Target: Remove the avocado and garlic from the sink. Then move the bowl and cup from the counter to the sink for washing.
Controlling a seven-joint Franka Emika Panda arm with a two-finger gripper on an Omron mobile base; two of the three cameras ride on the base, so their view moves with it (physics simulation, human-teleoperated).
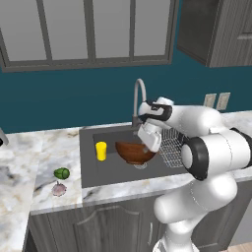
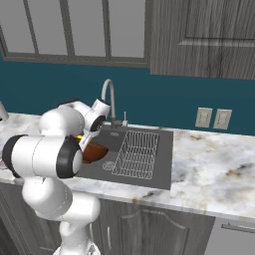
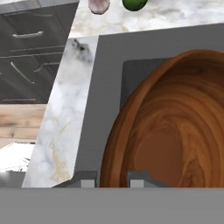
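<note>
The reddish-brown wooden bowl [image 1: 134, 151] [image 2: 94, 152] [image 3: 175, 131] hangs tilted above the dark-grey sink [image 1: 98, 173] [image 2: 164, 167] [image 3: 105, 87], near the drain. My gripper [image 1: 149, 145] [image 3: 112, 179] is shut on the bowl's rim, with one fingertip on each side of the wall. The yellow cup [image 1: 101, 150] stands upright in the sink's left part, apart from the bowl. On the counter left of the sink lie the green avocado [image 1: 62, 173] [image 3: 133, 3] and, just in front of it, the pale garlic [image 1: 59, 189] [image 3: 99, 4].
A curved steel faucet [image 1: 139, 93] [image 2: 108, 92] rises behind the sink, close above my hand. A wire rack [image 1: 171, 145] [image 2: 135, 154] fills the sink's right side. Marble counter [image 1: 19, 162] [image 2: 214, 164] runs both ways. Two wall outlets [image 2: 211, 118] sit to the right.
</note>
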